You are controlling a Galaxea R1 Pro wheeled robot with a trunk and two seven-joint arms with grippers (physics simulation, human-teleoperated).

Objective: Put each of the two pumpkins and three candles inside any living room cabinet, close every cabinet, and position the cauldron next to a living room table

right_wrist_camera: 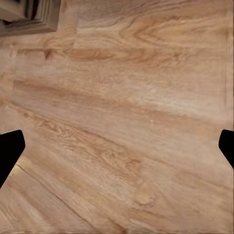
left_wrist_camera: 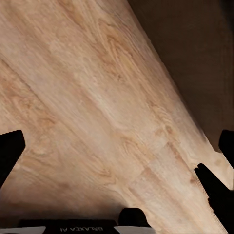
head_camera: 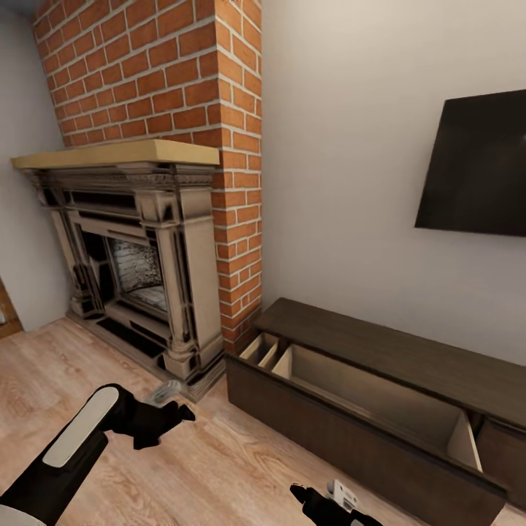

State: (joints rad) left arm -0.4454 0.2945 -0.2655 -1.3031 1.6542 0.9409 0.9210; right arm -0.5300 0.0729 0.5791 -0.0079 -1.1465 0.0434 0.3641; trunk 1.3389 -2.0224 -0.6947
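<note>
From the head camera, the cabinet (head_camera: pixel 380 365) runs along the wall from about 6 to 4 o'clock of the view, its near drawer (head_camera: pixel 351 416) pulled wide open toward the room and showing a pale interior with a divider at its fireplace end; nothing is visible in the part of the drawer that can be seen. The fireplace (head_camera: pixel 131 263) stands at 9 o'clock under a tan mantel against a brick chimney (head_camera: pixel 183 80), and a dark screen (head_camera: pixel 478 168) hangs on the wall at 3 o'clock. The left gripper (head_camera: pixel 172 416) hovers at 7 o'clock above the wood floor (head_camera: pixel 219 467), and the right gripper (head_camera: pixel 314 500) sits at 6 o'clock just before the drawer front. In each wrist view the fingers (left_wrist_camera: pixel 9 151) (right_wrist_camera: pixel 9 148) stand spread to the frame edges with only floorboards between them, gripping nothing.
</note>
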